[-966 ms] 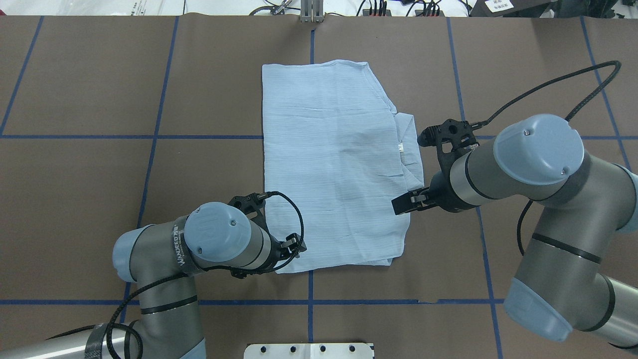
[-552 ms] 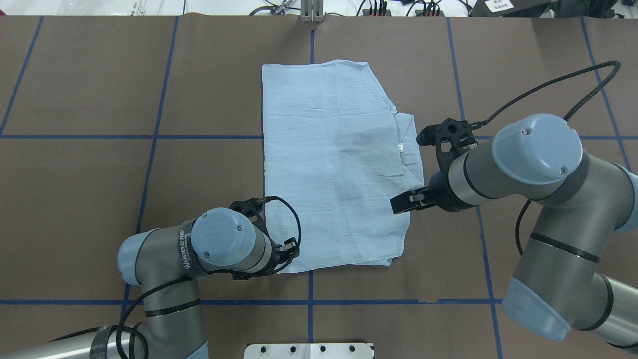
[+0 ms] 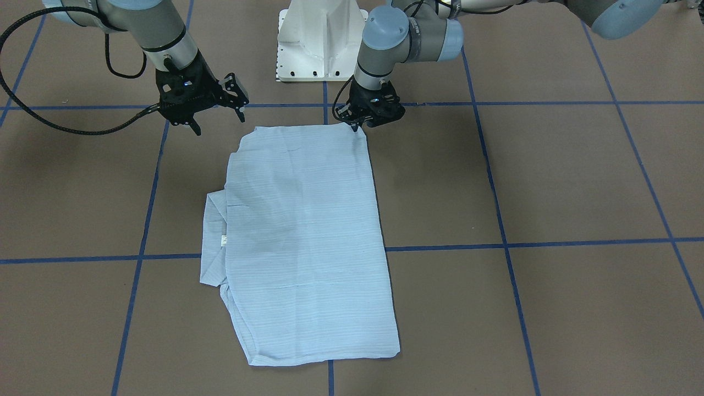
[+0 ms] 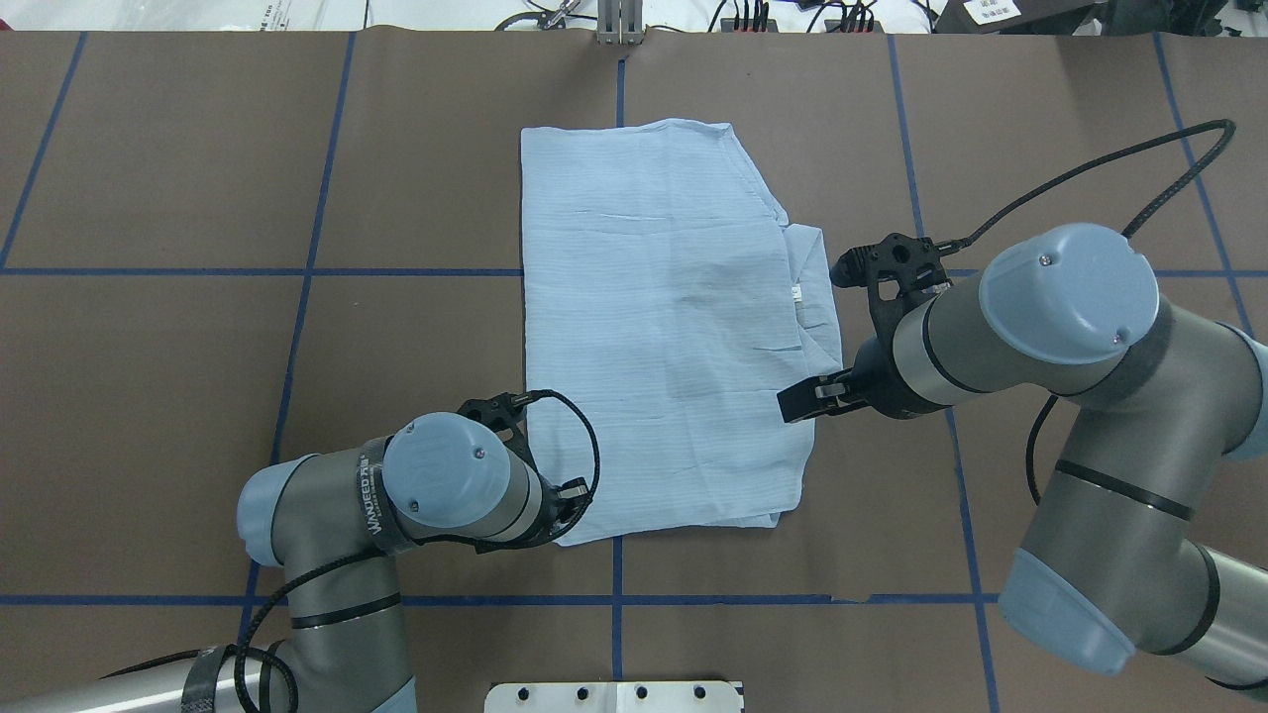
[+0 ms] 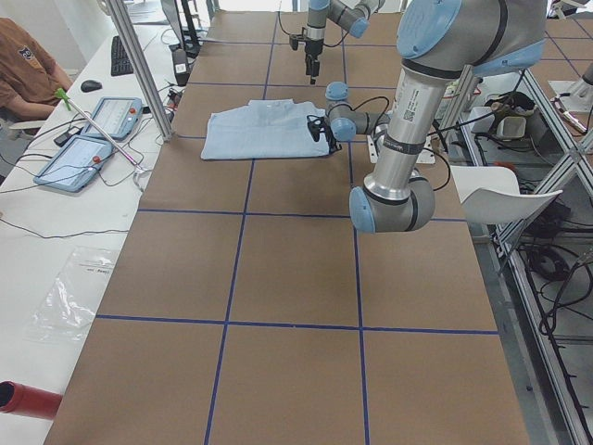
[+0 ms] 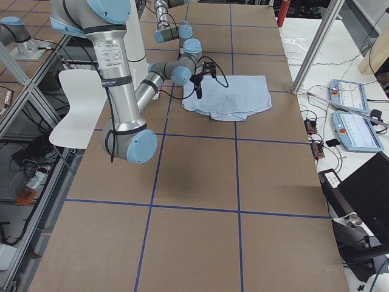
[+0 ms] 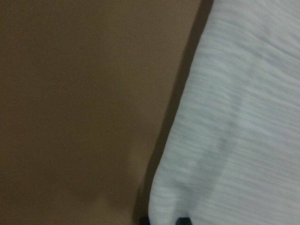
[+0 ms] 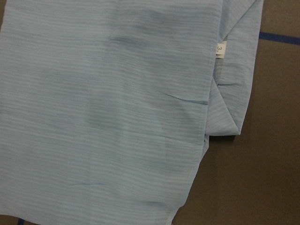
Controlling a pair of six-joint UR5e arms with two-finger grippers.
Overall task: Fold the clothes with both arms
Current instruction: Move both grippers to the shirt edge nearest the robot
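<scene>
Lowest in the overhead view, the left claw (image 4: 573, 495) sat at the lower-left corner of the shirt (image 4: 654, 327), jaws narrow. Whether they pinched cloth could not be told. The folded shirt lay flat mid-frame on the brown counter (image 4: 198, 178). Beside its right edge, the right claw (image 3: 218, 122) hovered, spread wide.

Brown table (image 4: 149, 396) gridded with blue tape (image 4: 149, 269).

left wrist cam was all blur, just the shirt (image 7: 234, 117) edge plus two dark bits (image 7: 183, 220) cut off at the bottom. From overhead the left gripper (image 4: 575, 492) sat mostly under its own wrist, couldn't tell how its jaws stood. Right arm (image 4: 1090, 327) ran off the frame edge
</scene>
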